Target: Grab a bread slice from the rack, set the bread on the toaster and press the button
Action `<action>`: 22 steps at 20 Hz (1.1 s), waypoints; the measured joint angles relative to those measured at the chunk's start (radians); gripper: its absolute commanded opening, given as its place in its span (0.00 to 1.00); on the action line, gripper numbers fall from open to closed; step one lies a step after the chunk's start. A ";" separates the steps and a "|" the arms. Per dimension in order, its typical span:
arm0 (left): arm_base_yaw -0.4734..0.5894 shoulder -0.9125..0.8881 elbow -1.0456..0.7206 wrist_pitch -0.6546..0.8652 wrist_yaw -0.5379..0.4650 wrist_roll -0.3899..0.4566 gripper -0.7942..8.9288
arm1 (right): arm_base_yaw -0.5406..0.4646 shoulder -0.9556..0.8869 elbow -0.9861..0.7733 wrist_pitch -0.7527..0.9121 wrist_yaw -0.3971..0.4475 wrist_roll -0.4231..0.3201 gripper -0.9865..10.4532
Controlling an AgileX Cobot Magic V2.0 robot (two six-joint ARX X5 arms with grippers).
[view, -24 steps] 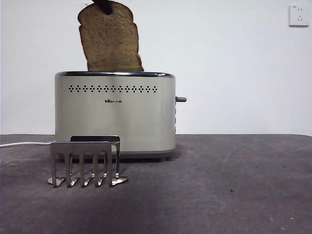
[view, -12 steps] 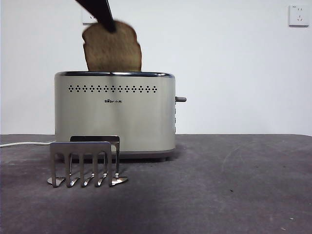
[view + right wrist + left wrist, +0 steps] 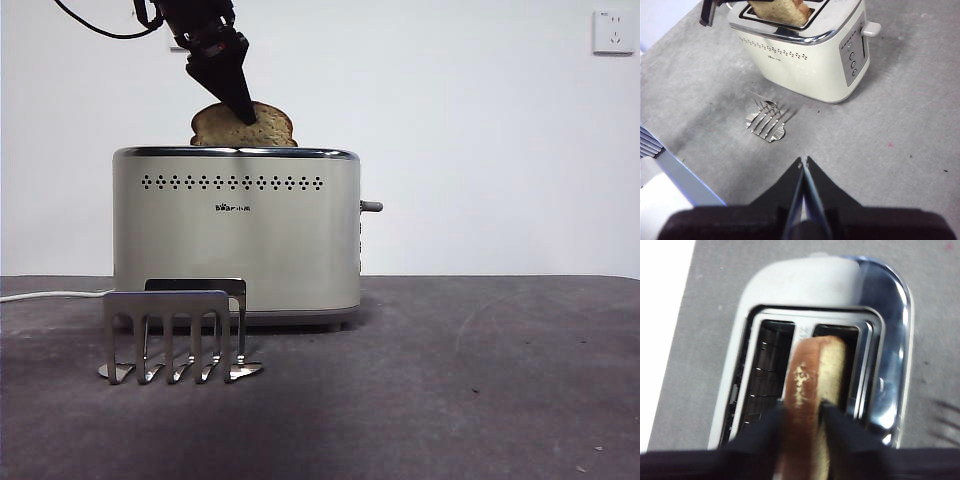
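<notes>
At the far left of the front view we see a white cord (image 3: 45,295) running off the picture's edge, its plug end cut off from us. Next comes the rack (image 3: 172,335), standing empty on the grey table (image 3: 480,380) in front of the toaster (image 3: 236,235) and well below the working jaws. Above it the left gripper (image 3: 243,112) comes down from the top edge, its upper arm cut off, and its two jaws are clamped on the slice of bread (image 3: 245,128), one on each face near the crust. Only the domed top of the slice shows over the toaster's chrome rim; the rest is sunk in a slot and hidden from us. In the blurred left wrist view the slice sits between the jaws in the slot on one side, the other slot empty. The grey lever (image 3: 371,206) sticks out on the toaster's right side. The right gripper (image 3: 803,167) hangs well away over bare table, jaws together.
</notes>
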 measured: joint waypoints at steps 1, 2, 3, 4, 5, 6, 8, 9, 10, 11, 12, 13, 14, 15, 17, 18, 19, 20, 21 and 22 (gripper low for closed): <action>0.000 0.000 0.000 0.001 -0.005 -0.015 0.44 | 0.000 0.009 0.000 0.011 0.000 0.000 0.08; 0.000 -0.001 0.000 0.001 -0.015 -0.032 0.44 | 0.000 0.020 0.000 0.028 0.000 0.000 0.08; 0.000 -0.005 0.000 0.000 -0.023 -0.051 0.44 | 0.000 0.031 0.000 0.045 0.000 0.000 0.08; 0.000 -0.013 0.000 0.000 -0.026 -0.065 0.44 | 0.000 0.043 0.000 0.060 0.000 0.000 0.08; 0.000 -0.028 0.000 0.001 -0.030 -0.077 0.44 | 0.000 0.056 0.000 0.076 0.000 0.000 0.08; 0.000 -0.050 0.000 0.001 -0.031 -0.088 0.44 | 0.000 0.073 0.000 0.105 0.000 0.001 0.08; 0.000 -0.106 0.000 0.001 -0.031 -0.116 0.44 | 0.000 0.114 0.000 0.178 -0.007 0.014 0.08; 0.000 -0.135 0.000 0.001 -0.031 -0.135 0.44 | 0.000 0.138 0.000 0.227 -0.030 0.031 0.08; 0.000 -0.163 0.000 0.000 -0.031 -0.159 0.44 | 0.000 0.167 0.000 0.284 -0.065 0.051 0.08; 0.000 -0.191 0.000 -0.008 -0.031 -0.189 0.44 | 0.000 0.198 0.000 0.348 -0.101 0.077 0.08; 0.000 -0.220 0.000 -0.026 -0.030 -0.224 0.44 | 0.000 0.232 0.000 0.417 -0.126 0.109 0.08; 0.000 -0.251 0.000 -0.044 -0.030 -0.263 0.44 | 0.003 0.269 0.000 0.490 -0.146 0.148 0.08; 0.000 -0.285 0.000 -0.062 -0.029 -0.304 0.44 | 0.008 0.313 0.000 0.572 -0.153 0.194 0.08; 0.000 -0.320 0.000 -0.080 -0.029 -0.343 0.44 | 0.015 0.354 0.000 0.646 -0.154 0.238 0.08; 0.000 -0.386 0.000 -0.117 -0.024 -0.407 0.44 | 0.026 0.443 0.001 0.781 -0.157 0.329 0.08; 0.000 -0.413 0.000 -0.132 -0.021 -0.433 0.44 | 0.032 0.489 0.001 0.838 -0.157 0.372 0.08; 0.000 -0.437 0.000 -0.151 -0.021 -0.455 0.44 | 0.037 0.530 0.002 0.885 -0.157 0.407 0.08; 0.000 -0.451 0.000 -0.164 -0.021 -0.470 0.44 | 0.042 0.567 0.002 0.923 -0.157 0.435 0.08; 0.000 -0.464 0.000 -0.176 -0.021 -0.484 0.44 | 0.047 0.594 0.004 0.945 -0.156 0.454 0.08; 0.000 -0.473 0.000 -0.184 -0.021 -0.494 0.44 | 0.052 0.623 0.010 0.961 -0.157 0.468 0.08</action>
